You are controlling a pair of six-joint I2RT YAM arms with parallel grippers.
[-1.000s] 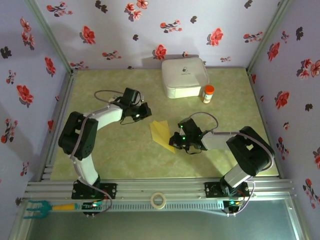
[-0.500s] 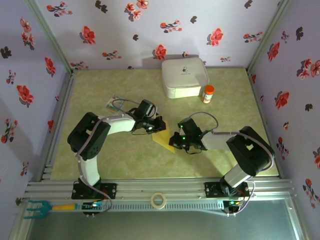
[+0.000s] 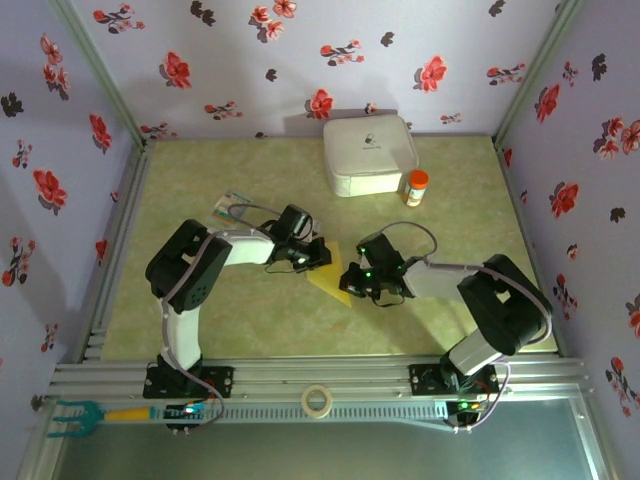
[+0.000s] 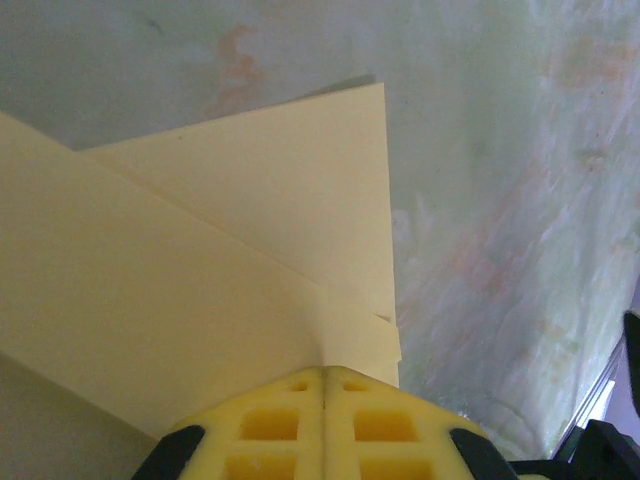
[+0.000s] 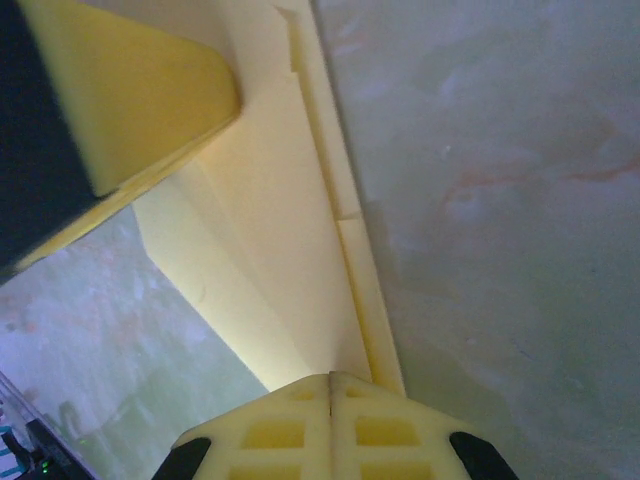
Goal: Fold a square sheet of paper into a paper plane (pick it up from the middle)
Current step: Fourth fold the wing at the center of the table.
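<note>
Flowery wallpaper all round, green marbled table [image 3: 200,320], white box [image 3: 368,155] at the back. From the top view, the big change is the left gripper [image 3: 312,255]. A second ago it was hanging back, well off the paper [image 3: 328,283]; now it's swung in and sits on the paper's upper-left edge. The right gripper [image 3: 352,280] hasn't budged from the opposite end. The paper lies mid-table between the two, already folded into a wedge.

Left wrist: fingers squeezed together with no gap, tips down on the yellow layers [image 4: 200,270], where a diagonal flap overlaps the sheet below.

Right wrist: same deal, fingers closed tight and planted on a long folded edge [image 5: 270,230], with the other arm's finger showing at the top left.

My guess is both tips are pinning or pressing a crease, so the folding is underway but it's no dart yet.
</note>
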